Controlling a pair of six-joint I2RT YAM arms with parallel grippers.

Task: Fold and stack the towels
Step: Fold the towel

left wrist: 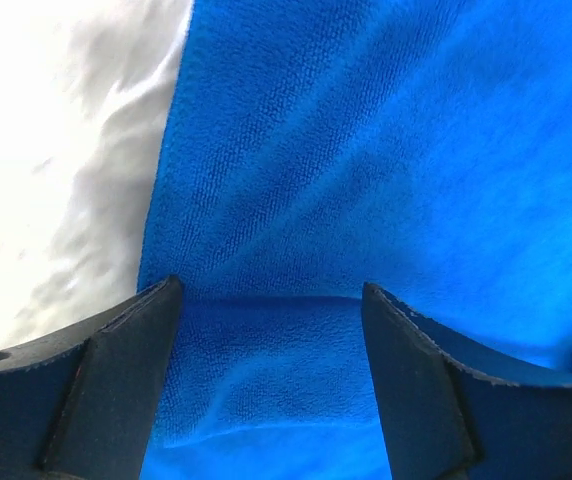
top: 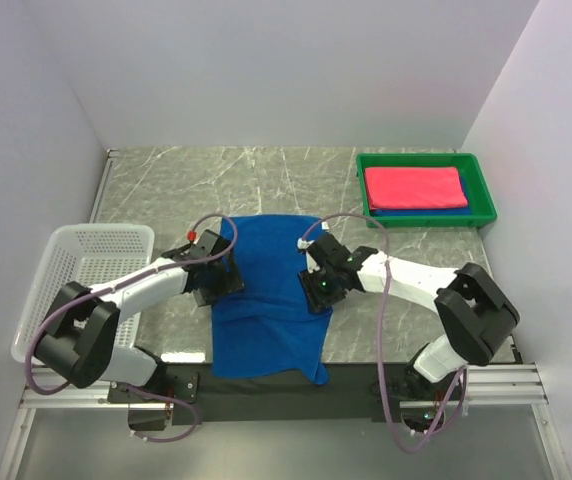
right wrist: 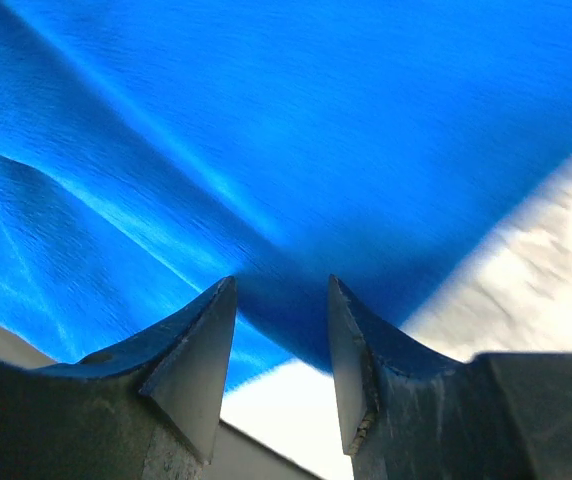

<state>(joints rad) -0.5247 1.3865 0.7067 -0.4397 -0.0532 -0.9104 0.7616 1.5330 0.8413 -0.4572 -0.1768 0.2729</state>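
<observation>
A royal blue towel (top: 266, 300) lies spread on the marble table between the two arms, its near end hanging over the front edge. My left gripper (top: 228, 278) sits at its left edge. In the left wrist view it (left wrist: 271, 290) stands open, with a rumpled piece of the towel (left wrist: 366, 150) between the wide-apart fingers. My right gripper (top: 317, 290) is at the towel's right edge. In the right wrist view it (right wrist: 281, 283) is open, and the towel (right wrist: 266, 120) edge crosses just past its fingertips. A folded pink-red towel (top: 415, 187) lies on a folded blue towel (top: 421, 211).
The green tray (top: 487, 198) holding the two folded towels stands at the back right. A white lattice basket (top: 86, 270) stands at the left, close to the left arm. Grey walls close off the back and both sides.
</observation>
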